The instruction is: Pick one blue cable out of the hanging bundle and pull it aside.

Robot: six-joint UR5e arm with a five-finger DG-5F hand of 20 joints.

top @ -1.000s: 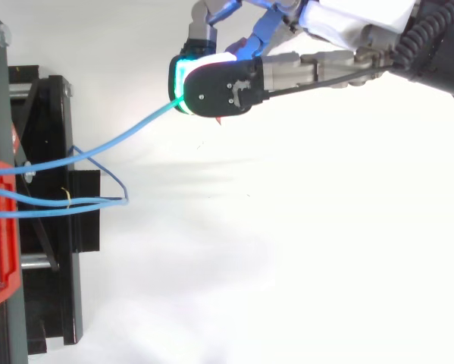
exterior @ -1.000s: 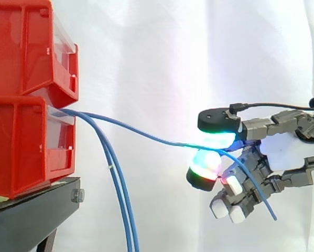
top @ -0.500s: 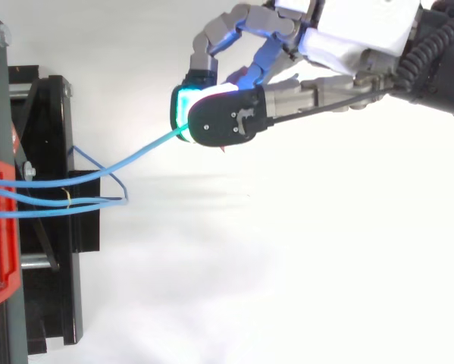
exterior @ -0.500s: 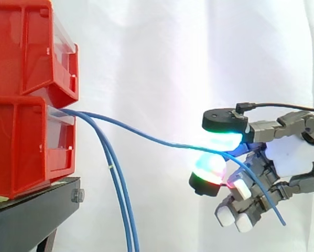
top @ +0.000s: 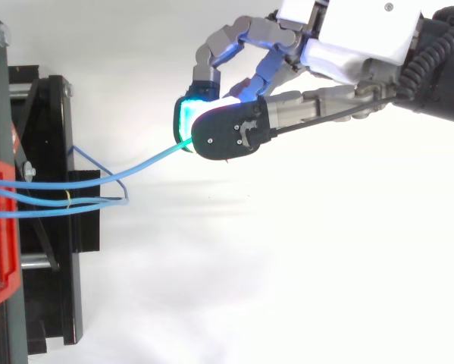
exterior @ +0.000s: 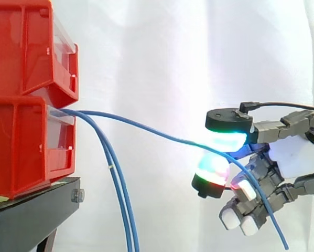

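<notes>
Blue thin cable (exterior: 146, 128) arcs out of the red plastic bins (exterior: 25, 142) | hand (exterior: 293, 157) pinches it between glowing pads (exterior: 227, 140) | hand has edged farther from the bins, slightly lower | strand well apart from hanging bundle (exterior: 123, 210), pull-aside looks nearly done

The side view camera sits beside the work at about the height of the red bins (exterior: 25, 100) and faces level toward the white curtain (exterior: 162, 63). It is near enough that the left and top edges crop the bins, and the hand (exterior: 295, 157) enters from the right edge. The top view camera faces straight down, with the black stand (top: 52, 227) along the left edge and the hand entering from the upper right. Both views share the bin fronts, the blue cable (top: 143, 158) running out from them, and the hand.
</notes>
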